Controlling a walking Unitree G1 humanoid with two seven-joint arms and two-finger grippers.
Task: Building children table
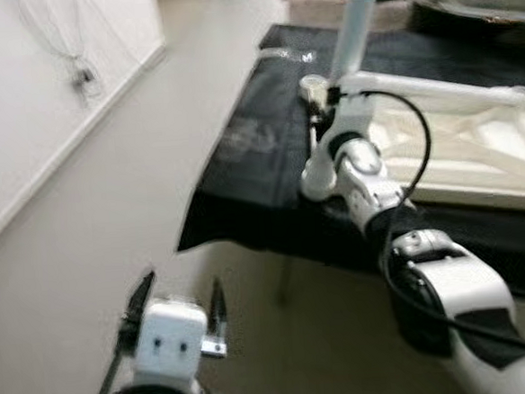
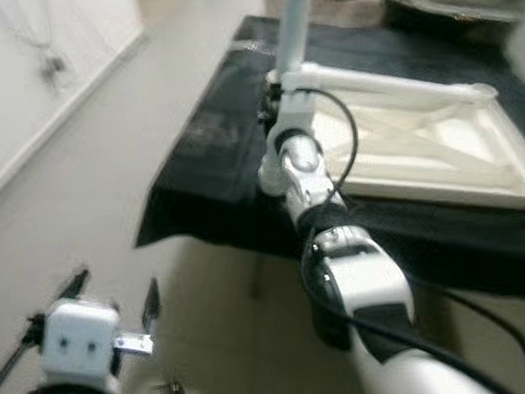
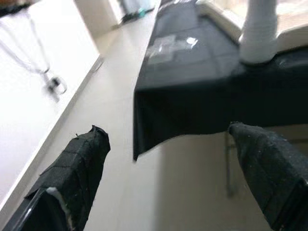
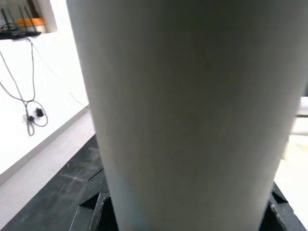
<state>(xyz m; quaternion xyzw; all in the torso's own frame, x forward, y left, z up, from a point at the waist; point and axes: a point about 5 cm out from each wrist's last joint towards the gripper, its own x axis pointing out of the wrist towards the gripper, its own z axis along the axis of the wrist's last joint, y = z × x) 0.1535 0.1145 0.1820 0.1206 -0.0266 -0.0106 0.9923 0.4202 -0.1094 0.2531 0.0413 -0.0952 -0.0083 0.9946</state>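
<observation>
The white children's table top (image 1: pixel 457 147) lies upside down on a table draped in black cloth (image 1: pixel 251 162). A pale leg (image 1: pixel 354 28) stands upright at its near left corner. My right gripper (image 1: pixel 319 98) is at the foot of that leg, shut on it. In the right wrist view the leg (image 4: pixel 192 120) is very close, with the black fingers (image 4: pixel 91 211) on either side of it. My left gripper (image 1: pixel 180 306) hangs a little above table height, off the table's near edge, open with nothing between its fingers (image 3: pixel 82 163).
The black cloth drops over the table's near edge, with a thin table leg (image 1: pixel 286 281) under it. A white wall (image 1: pixel 22 115) with a dangling cable (image 1: pixel 78 75) runs along the left. Pale floor (image 1: pixel 136 188) lies between wall and table.
</observation>
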